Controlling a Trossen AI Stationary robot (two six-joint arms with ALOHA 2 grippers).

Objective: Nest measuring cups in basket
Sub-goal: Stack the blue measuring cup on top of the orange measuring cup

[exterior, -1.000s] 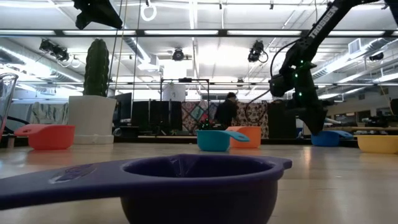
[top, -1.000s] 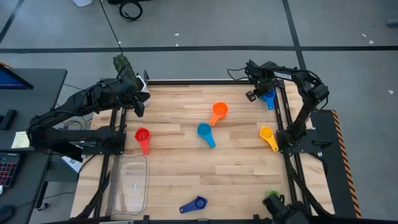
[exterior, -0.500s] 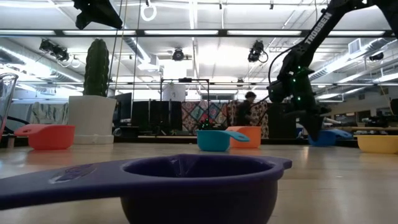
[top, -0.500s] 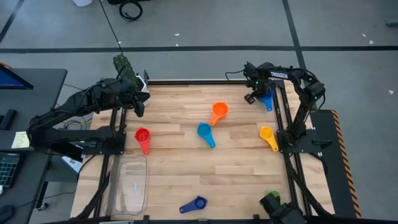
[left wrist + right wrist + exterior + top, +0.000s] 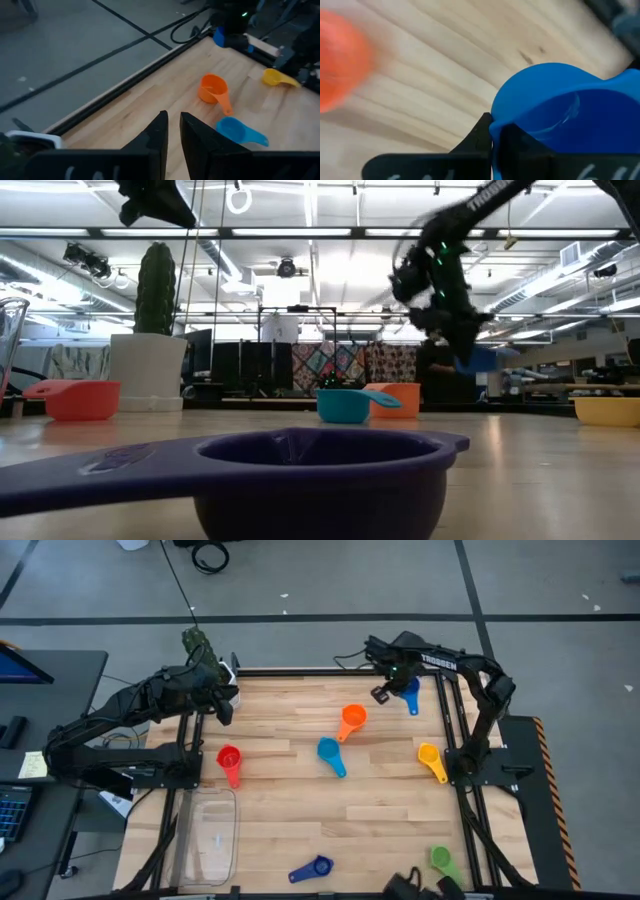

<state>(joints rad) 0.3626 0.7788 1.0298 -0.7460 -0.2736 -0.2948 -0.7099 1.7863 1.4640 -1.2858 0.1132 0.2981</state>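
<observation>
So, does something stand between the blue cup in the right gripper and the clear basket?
The right gripper holds the blue cup above the table. Toward the basket lie the orange cup, light blue cup and red cup.

Blue cup point(image 5: 560, 107) in right end effector point(image 5: 492, 145)

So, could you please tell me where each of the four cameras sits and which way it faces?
High: overhead, straight down on the table; both arms show.
Low: at tabletop height behind the dark blue cup, facing the room; right arm aloft.
Left wrist: over the table's far-left corner, its fingers slightly open, facing the orange cup.
Right wrist: just above the wood, fingers shut on the blue cup.
Shared: high and left wrist both show the orange cup.
</observation>
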